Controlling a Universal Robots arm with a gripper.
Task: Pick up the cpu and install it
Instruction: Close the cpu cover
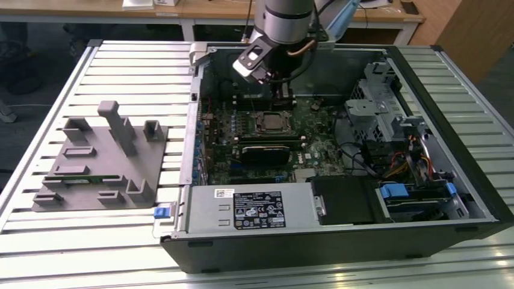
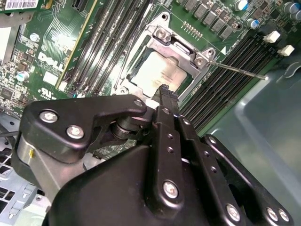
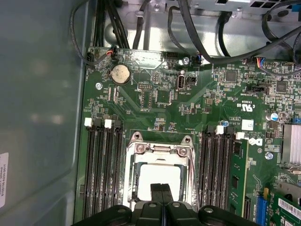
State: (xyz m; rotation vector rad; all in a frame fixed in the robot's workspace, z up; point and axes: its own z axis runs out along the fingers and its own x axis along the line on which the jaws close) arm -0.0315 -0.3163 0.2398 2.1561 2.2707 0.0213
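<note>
**Two fingers shut above the seated cpu**

Exterior view: the arm (image 1: 285,18) reaches down into an open case (image 1: 337,241) lying on a slatted table (image 1: 120,72). The end effector (image 1: 278,90) hangs over the motherboard (image 1: 313,150), near the socket (image 1: 269,123). Its tips are dark against dark parts and hard to make out. The cpu can be told apart from the socket here. A grey fixture (image 1: 96,162) sits on the table at the exterior view's left, close beside the case.

Second wrist view: black links hide one side of the socket (image 2: 181,49). The end effector (image 2: 164,92) has its tips pressed together with nothing between them. Past them the cpu (image 2: 155,70) lies flat inside the metal frame, one edge covered by the tips.

First wrist view: the end effector (image 3: 161,188) shows two fingers (image 3: 155,197) meeting along a thin seam and gripping nothing. The cpu (image 3: 157,176), washed out by glare, sits in the socket (image 3: 160,148) between the memory slots (image 3: 101,174). Whether the tips touch it cannot be told.
</note>
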